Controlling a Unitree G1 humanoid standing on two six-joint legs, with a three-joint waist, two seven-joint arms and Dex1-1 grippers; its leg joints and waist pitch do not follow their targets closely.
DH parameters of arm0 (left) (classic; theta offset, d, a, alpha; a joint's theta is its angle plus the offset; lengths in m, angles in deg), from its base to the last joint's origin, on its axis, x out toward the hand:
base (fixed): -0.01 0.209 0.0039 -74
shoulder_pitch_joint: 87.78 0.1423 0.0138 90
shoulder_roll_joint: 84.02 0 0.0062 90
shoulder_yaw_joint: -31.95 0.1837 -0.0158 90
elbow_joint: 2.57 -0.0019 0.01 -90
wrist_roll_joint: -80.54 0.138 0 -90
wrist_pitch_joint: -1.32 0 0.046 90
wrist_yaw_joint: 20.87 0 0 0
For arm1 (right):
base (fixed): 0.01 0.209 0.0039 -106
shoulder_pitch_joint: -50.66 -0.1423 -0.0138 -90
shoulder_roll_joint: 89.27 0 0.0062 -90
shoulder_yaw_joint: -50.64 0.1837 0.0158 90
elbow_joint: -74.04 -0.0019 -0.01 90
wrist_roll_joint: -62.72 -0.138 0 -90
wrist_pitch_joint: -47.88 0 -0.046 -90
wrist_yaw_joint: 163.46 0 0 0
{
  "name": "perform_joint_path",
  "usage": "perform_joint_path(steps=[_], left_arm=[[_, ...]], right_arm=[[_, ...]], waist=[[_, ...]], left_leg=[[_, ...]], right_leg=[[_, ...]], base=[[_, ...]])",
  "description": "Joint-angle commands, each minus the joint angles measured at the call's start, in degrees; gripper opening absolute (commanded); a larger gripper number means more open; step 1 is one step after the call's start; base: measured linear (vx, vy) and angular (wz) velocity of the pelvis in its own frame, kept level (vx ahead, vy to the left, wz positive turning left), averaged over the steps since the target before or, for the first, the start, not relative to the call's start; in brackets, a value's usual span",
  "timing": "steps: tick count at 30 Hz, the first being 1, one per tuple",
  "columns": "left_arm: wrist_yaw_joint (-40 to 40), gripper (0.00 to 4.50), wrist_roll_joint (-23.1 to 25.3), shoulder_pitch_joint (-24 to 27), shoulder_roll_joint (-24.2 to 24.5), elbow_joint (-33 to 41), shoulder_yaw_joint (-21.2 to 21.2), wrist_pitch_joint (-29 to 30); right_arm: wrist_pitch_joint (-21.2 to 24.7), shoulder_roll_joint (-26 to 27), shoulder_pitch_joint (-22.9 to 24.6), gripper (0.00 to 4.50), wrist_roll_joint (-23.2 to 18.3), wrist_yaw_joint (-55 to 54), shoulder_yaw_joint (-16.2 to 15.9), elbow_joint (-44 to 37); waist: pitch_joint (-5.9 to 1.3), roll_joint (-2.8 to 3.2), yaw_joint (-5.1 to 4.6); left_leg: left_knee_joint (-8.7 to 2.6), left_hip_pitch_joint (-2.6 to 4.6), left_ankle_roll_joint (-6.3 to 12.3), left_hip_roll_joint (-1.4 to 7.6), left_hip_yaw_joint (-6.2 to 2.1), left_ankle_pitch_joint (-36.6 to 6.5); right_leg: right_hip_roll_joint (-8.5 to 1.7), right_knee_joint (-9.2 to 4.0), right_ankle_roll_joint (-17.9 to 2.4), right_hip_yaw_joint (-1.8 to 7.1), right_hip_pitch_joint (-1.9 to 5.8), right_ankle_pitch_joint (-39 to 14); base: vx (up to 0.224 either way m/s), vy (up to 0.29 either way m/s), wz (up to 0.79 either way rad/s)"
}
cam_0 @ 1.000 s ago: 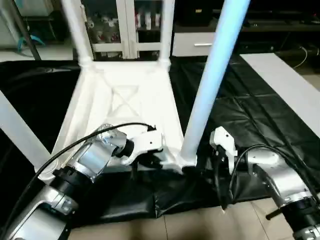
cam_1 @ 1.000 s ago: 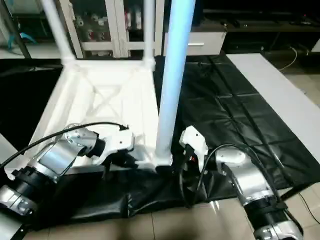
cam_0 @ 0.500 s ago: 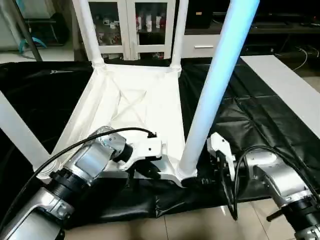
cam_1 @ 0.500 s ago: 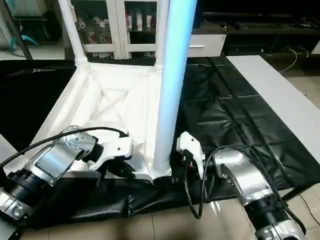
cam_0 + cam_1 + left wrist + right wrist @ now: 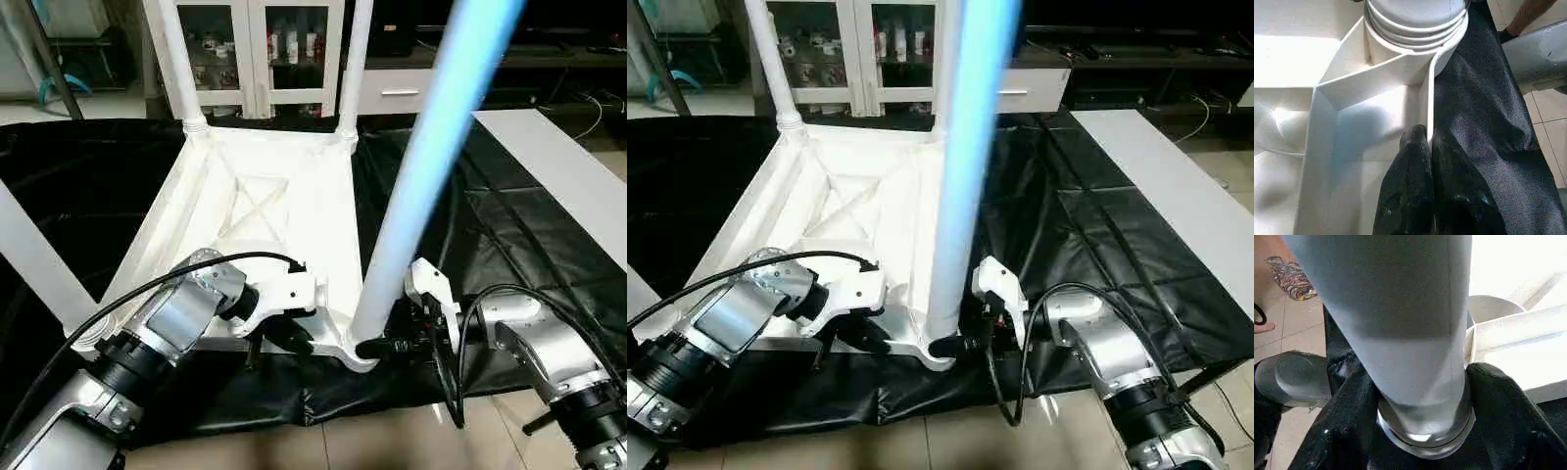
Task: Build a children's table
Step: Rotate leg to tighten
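Observation:
The white tabletop [image 5: 274, 211] lies upside down on a black sheet, its X-ribs facing up. Two legs [image 5: 176, 59] [image 5: 355, 59] stand in the far corner sockets, and a third [image 5: 34, 259] rises at the near left. The fourth leg [image 5: 421, 166] stands in the near right socket, leaning slightly right. My right gripper [image 5: 377, 346] is shut on this leg's base, with one finger [image 5: 1347, 421] on each side of the tube [image 5: 1400, 308]. My left gripper [image 5: 1427, 142] is shut on the tabletop's thin near rim [image 5: 1429, 98], next to that socket.
The black sheet [image 5: 490, 235] covers a table and ends just behind my forearms above bare tiles [image 5: 392, 436]. A flat white board [image 5: 558, 166] lies at the right. A glass-door cabinet [image 5: 265, 49] stands behind. A person's foot [image 5: 1264, 325] shows at the edge.
My right gripper has moved left to the near right leg's base and closed around it. The left gripper keeps its hold on the rim. The tabletop's far end has shifted slightly to the right.

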Motion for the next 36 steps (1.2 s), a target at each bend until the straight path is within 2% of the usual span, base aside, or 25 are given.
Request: perform_joint_path(steps=[1,9,12,13,14,15,16,17,18,19,21,23,24,25,26,27,28,29,30,31,32,33,34,35,36], left_arm=[[-1.9,0.00,2.6,3.9,0.5,-3.5,7.2,2.1],[-0.8,0.00,2.7,4.0,0.0,-3.7,6.7,2.7],[4.1,0.00,3.2,3.5,-2.0,-6.2,4.8,1.7],[9.3,0.00,3.4,2.8,-4.3,-8.7,2.5,1.5],[12.5,0.00,3.3,2.2,-5.8,-10.2,1.0,1.6],[14.6,0.00,3.3,1.8,-6.8,-11.2,-0.1,1.8],[15.6,0.00,3.2,1.6,-7.3,-11.6,-0.6,2.1],[20.2,0.00,3.1,0.6,-9.7,-13.8,-2.9,3.5],[20.2,0.00,3.1,0.6,-9.7,-13.8,-2.9,3.5],[25.9,0.00,2.7,-0.9,-12.6,-16.7,-5.4,4.3],[27.2,0.00,2.6,-1.2,-13.2,-17.3,-6.0,4.4],[31.1,0.00,3.0,-2.2,-14.7,-19.2,-6.8,3.7],[32.1,0.00,3.2,-2.6,-15.1,-19.9,-6.8,3.2],[32.3,0.00,3.2,-2.7,-15.2,-19.9,-6.9,3.1],[33.4,0.00,3.5,-3.1,-15.9,-20.7,-7.0,2.5],[34.4,0.00,3.6,-3.5,-16.7,-21.4,-7.4,1.7],[35.3,0.00,3.7,-3.9,-17.4,-22.3,-7.7,1.1],[36.3,0.00,4.1,-4.6,-18.6,-23.5,-7.7,-0.6],[36.4,0.00,4.1,-4.6,-18.6,-23.6,-7.6,-0.8],[36.6,0.00,4.2,-4.9,-18.9,-24.3,-7.4,-1.8],[36.6,0.00,4.3,-5.0,-18.9,-24.6,-7.3,-2.2],[36.6,0.00,4.3,-5.0,-18.8,-24.6,-7.3,-2.3],[36.8,0.00,4.2,-5.1,-18.7,-25.0,-7.3,-2.7],[36.8,0.00,4.2,-5.1,-18.7,-25.0,-7.3,-2.7],[36.6,0.00,4.1,-5.1,-18.4,-25.2,-7.2,-3.1]], right_arm=[[-0.7,-0.2,-0.9,2.46,1.0,1.6,-1.4,0.9],[-2.0,1.0,-1.1,2.38,2.9,-1.3,-1.5,3.2],[-4.1,4.1,-2.0,2.38,4.7,-9.5,0.8,7.6],[-4.6,6.4,-2.6,2.38,5.6,-15.6,2.5,10.7],[-4.4,7.5,-2.9,2.38,6.0,-18.9,3.4,12.3],[-4.2,8.4,-3.1,2.38,6.2,-21.4,4.0,13.5],[-3.9,9.0,-3.2,2.38,6.3,-22.9,4.4,14.0],[-2.2,12.1,-3.8,2.37,6.6,-31.3,6.6,17.0],[-2.2,12.1,-3.8,2.37,6.6,-31.3,6.6,17.0],[0.6,16.6,-5.0,2.35,7.0,-45.1,10.1,21.8],[1.0,17.7,-5.3,2.34,6.9,-47.9,10.9,22.9],[0.0,21.2,-6.5,2.34,5.7,-58.1,14.7,26.7],[-0.7,22.9,-7.3,2.33,5.1,-62.4,16.3,28.6],[-0.8,23.1,-7.4,2.33,5.1,-63.0,16.6,28.9],[-2.1,24.9,-8.2,2.32,4.5,-67.9,18.4,30.9],[-3.5,26.6,-9.2,2.32,4.4,-71.6,19.1,32.8],[-4.4,27.8,-10.0,2.32,4.7,-74.3,19.6,34.3],[-7.0,30.9,-12.2,2.32,6.0,-77.9,18.7,36.6],[-7.3,31.3,-12.4,2.32,6.2,-78.0,18.5,36.6],[-8.5,32.9,-13.8,2.31,6.7,-76.9,17.3,36.8],[-8.9,33.4,-14.2,2.31,6.9,-75.6,16.7,36.4],[-9.0,33.4,-14.2,2.31,7.0,-75.5,16.6,36.4],[-10.9,33.5,-14.7,2.31,7.5,-72.8,15.3,35.7],[-10.9,33.5,-14.7,2.31,7.5,-72.8,15.3,35.7],[-12.4,33.2,-14.4,2.31,7.7,-71.7,14.7,34.9]], waist=[[-2.25,-0.24,-0.12],[-2.15,-0.33,-0.45],[-2.04,-0.38,-0.77],[-1.36,-0.35,-1.09],[-0.91,-0.70,-1.31],[-0.86,-0.64,-1.43],[-0.86,-0.73,-1.69],[-0.90,-0.66,-1.86],[-0.90,-0.60,-2.22],[-0.90,-0.22,-3.06],[-0.92,-0.14,-4.24],[-0.76,1.02,-4.92],[-0.67,1.01,-5.31],[-0.68,1.09,-5.99],[-0.48,1.80,-6.39],[-0.19,2.75,-6.58],[0.59,2.87,-6.49],[0.60,3.31,-4.99],[0.57,3.25,-3.58],[0.56,1.34,-2.11],[1.00,-3.66,-2.36],[0.71,-2.52,-2.47],[-0.23,-2.07,-2.00],[-0.76,-0.99,-1.40],[-1.51,-0.94,-1.25]], left_leg=[[-3.10,-0.37,4.10,1.22,0.20,-4.6],[-3.27,-0.37,3.21,1.23,0.13,-6.9],[-3.39,-0.45,2.74,1.25,0.16,-8.5],[-3.83,-0.29,1.36,1.03,0.19,-13.8],[-4.07,-0.01,0.03,0.77,-0.18,-19.2],[-4.04,0.33,-0.61,0.73,-0.44,-21.0],[-4.07,0.61,-1.03,0.58,-0.88,-23.4],[-4.01,0.70,-1.14,0.51,-1.01,-24.0],[-4.01,0.65,-1.21,0.42,-1.08,-24.2],[-4.37,0.08,-1.57,0.33,-1.74,-25.3],[-4.66,-0.32,-2.04,0.22,-2.50,-27.9],[-4.86,0.31,-1.37,0.46,-3.02,-31.9],[-4.96,0.40,-1.22,0.51,-3.10,-33.3],[-5.18,0.18,-1.21,0.59,-3.58,-35.3],[-5.62,0.70,-1.07,1.04,-3.90,-39.2],[-6.47,0.58,-1.13,1.47,-4.37,-42.7],[-8.08,0.34,-1.27,2.30,-3.97,-47.7],[-11.32,-2.09,-1.72,3.82,-3.14,-51.8],[-12.57,-3.34,-1.40,4.31,-2.36,-53.1],[-12.39,-1.55,0.80,3.62,-0.12,-50.0],[2.53,6.97,-0.51,-2.08,-0.03,-29.6],[6.85,7.22,0.55,-2.83,-0.18,-20.4],[2.50,-1.92,2.01,-0.76,-3.48,-10.0],[-1.24,-3.60,0.68,-0.01,-3.92,-7.5],[-2.96,-1.03,-0.18,0.50,-3.30,-4.5]], right_leg=[[-2.47,-2.15,-15.8,2.03,2.54,-2.5],[-2.52,-2.42,-15.2,2.04,2.45,-5.4],[-2.62,-2.66,-14.9,2.09,2.25,-7.1],[-2.47,-3.61,-13.3,2.06,1.74,-14.6],[-2.52,-4.46,-10.3,1.86,1.65,-24.8],[-2.67,-4.77,-8.8,1.80,1.39,-29.0],[-2.88,-5.62,-5.7,1.46,1.17,-35.6],[-2.89,-5.88,-4.6,1.41,0.99,-37.4],[-2.89,-6.01,-4.2,1.31,0.84,-37.9],[-2.88,-6.48,-2.5,0.49,1.34,-39.2],[-2.76,-6.92,-1.3,-0.70,1.73,-39.5],[-2.80,-7.63,-1.7,-1.49,1.69,-37.1],[-2.82,-7.92,-1.9,-2.04,1.68,-36.6],[-2.78,-8.23,-1.4,-3.19,2.41,-35.7],[-2.67,-8.08,-2.0,-3.69,2.56,-32.7],[-2.45,-7.36,-2.6,-3.88,3.19,-29.7],[-1.59,-6.02,-3.3,-4.27,3.37,-28.0],[-0.91,0.85,-4.6,-3.13,5.93,-20.0],[-0.71,4.35,-4.8,-2.06,6.74,-14.5],[-0.38,5.43,-3.2,0.62,4.73,-16.8],[-2.80,-10.12,3.0,0.62,-6.05,-58.1],[-6.17,-11.67,2.7,1.71,-7.49,-69.4],[-10.07,-7.49,0.9,5.41,2.82,-62.6],[-7.75,-5.03,0.0,3.31,4.19,-51.3],[-3.54,-3.10,-2.3,2.06,1.61,-24.4]], base=[[0.000,0.000,0.00],[0.000,0.000,0.00],[0.000,0.000,0.00],[-0.053,-0.012,-0.03],[0.000,0.000,0.00],[-0.084,-0.007,-0.06],[0.000,0.000,0.00],[-0.093,0.002,-0.07],[-0.091,0.009,-0.11],[-0.091,0.009,-0.11],[-0.080,0.026,-0.20],[-0.070,0.036,-0.18],[0.000,0.000,0.00],[0.000,0.000,0.00],[0.000,0.000,0.00],[0.000,0.000,0.00],[0.000,0.000,0.00],[-0.057,-0.020,0.09],[-0.050,-0.062,0.21],[-0.050,-0.062,0.21],[0.020,-0.150,0.18],[0.044,-0.113,-0.21],[0.044,-0.113,-0.21],[0.086,0.013,-0.42],[0.077,-0.017,-0.08]])
